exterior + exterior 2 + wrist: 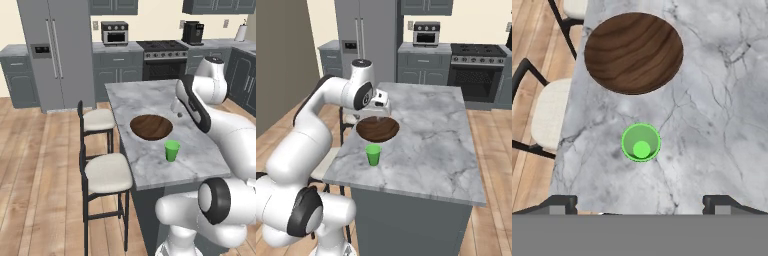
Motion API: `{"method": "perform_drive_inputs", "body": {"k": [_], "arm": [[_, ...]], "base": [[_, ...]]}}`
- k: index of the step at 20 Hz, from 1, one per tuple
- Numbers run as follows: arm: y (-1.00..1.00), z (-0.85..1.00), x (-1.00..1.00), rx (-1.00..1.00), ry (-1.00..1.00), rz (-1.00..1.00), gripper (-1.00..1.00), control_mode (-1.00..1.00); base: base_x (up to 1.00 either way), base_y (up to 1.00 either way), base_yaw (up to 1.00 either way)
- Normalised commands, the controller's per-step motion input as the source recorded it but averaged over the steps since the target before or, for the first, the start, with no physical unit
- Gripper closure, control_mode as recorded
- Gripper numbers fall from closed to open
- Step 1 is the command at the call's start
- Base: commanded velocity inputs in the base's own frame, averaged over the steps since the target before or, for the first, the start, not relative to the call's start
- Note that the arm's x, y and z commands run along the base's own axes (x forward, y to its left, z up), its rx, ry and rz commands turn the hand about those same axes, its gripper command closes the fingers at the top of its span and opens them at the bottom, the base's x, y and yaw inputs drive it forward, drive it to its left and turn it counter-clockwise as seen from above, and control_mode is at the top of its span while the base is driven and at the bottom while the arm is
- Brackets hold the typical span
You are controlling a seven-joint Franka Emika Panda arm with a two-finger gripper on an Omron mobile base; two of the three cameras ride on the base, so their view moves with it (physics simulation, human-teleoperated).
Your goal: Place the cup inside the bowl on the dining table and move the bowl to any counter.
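My hand (640,202) hangs above the desk (431,145), fingers (559,204) spread wide, gripping nothing; the cup (641,142) stands upright on the marble below, near the desk's long edge on the stool side; the bowl (633,52) lies just beyond it along that edge, apparently not touching; two stools (106,172) stand beside that edge.

A: the cup (373,154) is seen upright on the dining table (426,145), just beside the bowl (378,128) on its near side, not touching it

B: yep, and the gripper (380,103) is held above the cup. A stove (477,70) is spotted behind
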Motion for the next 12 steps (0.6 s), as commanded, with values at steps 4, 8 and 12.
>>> {"method": "perform_drive_inputs", "body": {"k": [4,8,12], "arm": [[0.00,-0.02,0.00,0.00,0.00,0.00,-1.00,-1.00],[-0.03,-0.11,-0.01,0.01,0.00,0.00,-1.00,-1.00],[-0.13,-0.19,-0.04,0.03,0.00,0.00,-1.00,-1.00]], "base": [[0.00,0.00,0.00],[0.00,0.00,0.00],[0.00,0.00,0.00]]}}
